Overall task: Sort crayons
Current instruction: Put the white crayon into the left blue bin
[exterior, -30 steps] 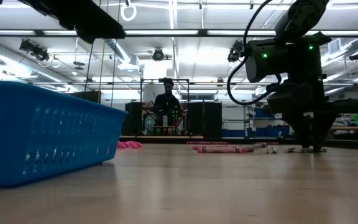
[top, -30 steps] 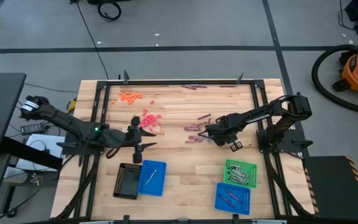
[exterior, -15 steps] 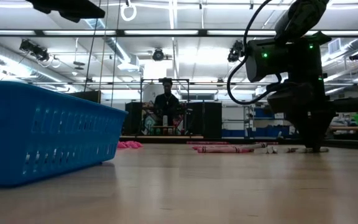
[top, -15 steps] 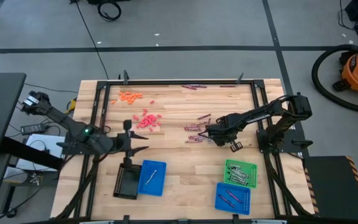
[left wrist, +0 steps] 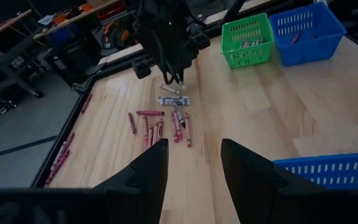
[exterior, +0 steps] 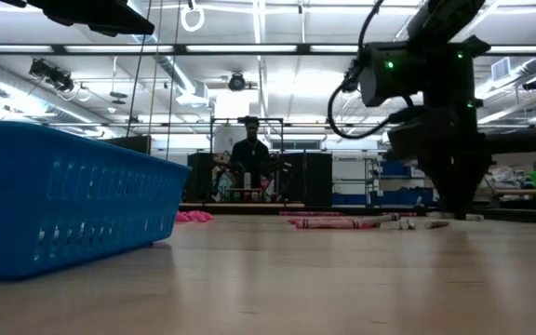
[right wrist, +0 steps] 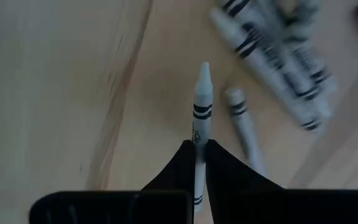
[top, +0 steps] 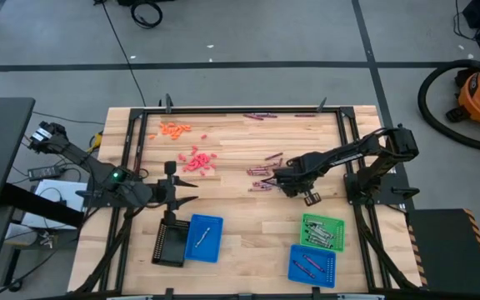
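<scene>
Right gripper [right wrist: 196,163] pinching a silver-grey crayon [right wrist: 201,106], fingers pressed tight on its lower half, tip pointing out ahead, just above the surface [top: 240,233]. More grey crayons [right wrist: 272,46] lying loose on the wood close by, one short piece [right wrist: 241,121] just beside the held one. From above, right gripper [top: 292,187] sits over the mid-surface pile, at the edge of the purple crayons [top: 263,171] scattered there. Pink crayons [top: 198,160] clustered further left, orange crayons [top: 174,128] near the far left corner, a few more purple ones [top: 258,117] along the far edge.

Left gripper [top: 182,198] hovering near the front left, fingers spread, nothing between them, just beyond the black tray [top: 171,242] and the blue tray [top: 203,238]. Green tray [top: 322,232] and a second blue tray [top: 312,267] at front right, crayons already inside both.

From table height, right arm [exterior: 435,102] down over the row of crayons [exterior: 342,221]; a person [exterior: 248,154] standing in the room far behind.
</scene>
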